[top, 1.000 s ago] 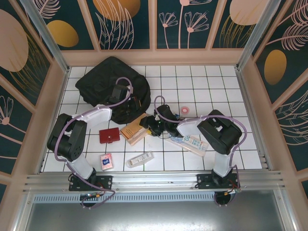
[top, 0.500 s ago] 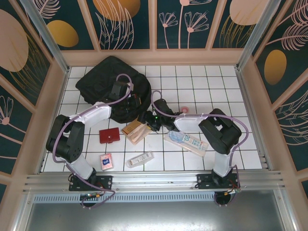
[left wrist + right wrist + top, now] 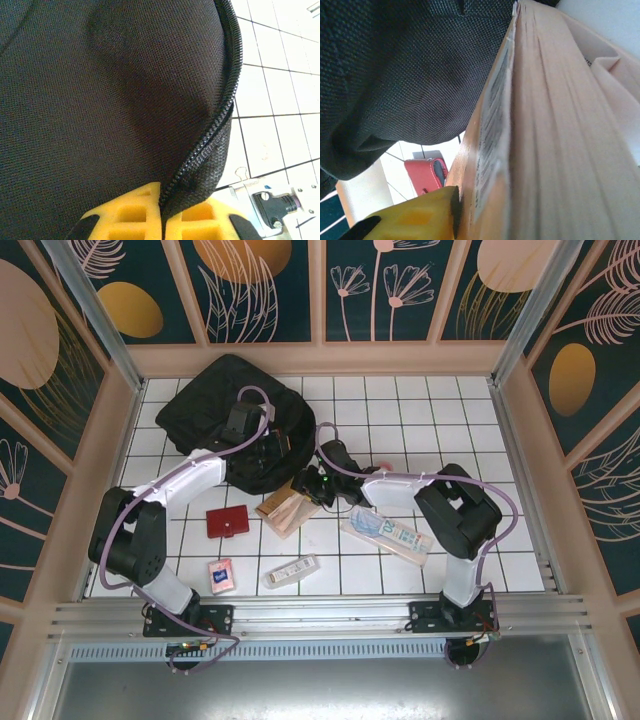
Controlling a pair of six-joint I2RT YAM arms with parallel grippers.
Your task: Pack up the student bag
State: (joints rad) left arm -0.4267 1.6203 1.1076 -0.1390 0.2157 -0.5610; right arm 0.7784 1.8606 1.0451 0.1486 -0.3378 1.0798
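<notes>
The bag [image 3: 205,415] lies in the upper left of the top view on the tiled surface [image 3: 450,430], with its mouth facing the middle of the frame. Our left hand [image 3: 161,197] is pressed together on the zip [image 3: 197,150] edge at the bag's lower right, pinching the fabric between its yellow fingers [image 3: 130,217].

Just below and right of that mouth, our right hand [image 3: 318,487] pinches the book [image 3: 285,510] by one end. In the right wrist view the book's cover runs close beside the dark cloth.

We judge the main risk to be at the mouth, and we cannot tell how wide it gapes. If the book's corner meets the zip edge rather than the gap, it could shove the soft bag along or tug the fabric out of the left pinch. Held by one end, the book could also twist in the grip. The wallet [image 3: 227,522] lies near, to the book's left, and a low swing could knock it.
</notes>
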